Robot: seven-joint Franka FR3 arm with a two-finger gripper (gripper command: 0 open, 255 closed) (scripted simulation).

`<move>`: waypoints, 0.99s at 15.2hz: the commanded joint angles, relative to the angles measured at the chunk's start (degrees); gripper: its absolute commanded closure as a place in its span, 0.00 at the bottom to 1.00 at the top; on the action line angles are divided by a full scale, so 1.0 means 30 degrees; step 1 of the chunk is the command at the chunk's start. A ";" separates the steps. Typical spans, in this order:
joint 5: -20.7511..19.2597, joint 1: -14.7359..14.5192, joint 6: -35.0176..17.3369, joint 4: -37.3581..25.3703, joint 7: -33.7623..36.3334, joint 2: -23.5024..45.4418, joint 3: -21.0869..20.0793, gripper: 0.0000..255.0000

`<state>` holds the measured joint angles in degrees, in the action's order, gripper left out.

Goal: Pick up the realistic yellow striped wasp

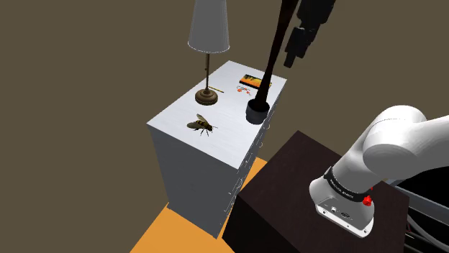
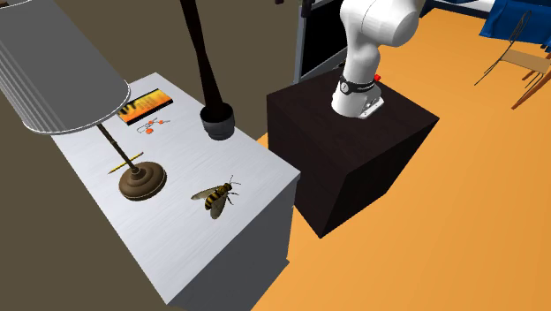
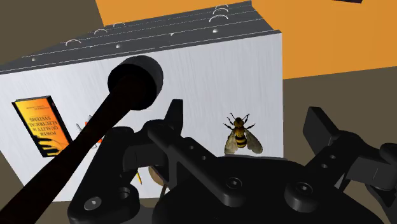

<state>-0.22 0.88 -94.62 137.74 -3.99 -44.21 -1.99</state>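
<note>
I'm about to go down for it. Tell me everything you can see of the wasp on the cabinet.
The wasp has a yellow-and-black striped abdomen, a dark thorax and head, two translucent brownish wings spread sideways, and thin legs and antennae. It lies flat, belly down, on the white cabinet top, near the lamp base but apart from it. Only the top touches it. The open gripper hovers above, clear of it.

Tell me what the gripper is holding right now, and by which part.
Nothing is held. The gripper is open, its fingers standing apart well above the chest of drawers, and the yellow striped wasp lies untouched on its top.
</note>
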 commanded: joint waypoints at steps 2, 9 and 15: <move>-0.0002 -0.0037 -0.0711 0.0349 -0.0011 0.0332 -0.0056 0.00; -0.0103 -0.0240 -0.5766 0.2036 -0.0029 0.3489 -0.0472 0.00; -0.0416 -0.0286 -1.0012 0.2361 0.0106 0.7236 -0.0880 0.00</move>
<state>-1.28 0.09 -122.11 144.61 -3.92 -24.60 -4.30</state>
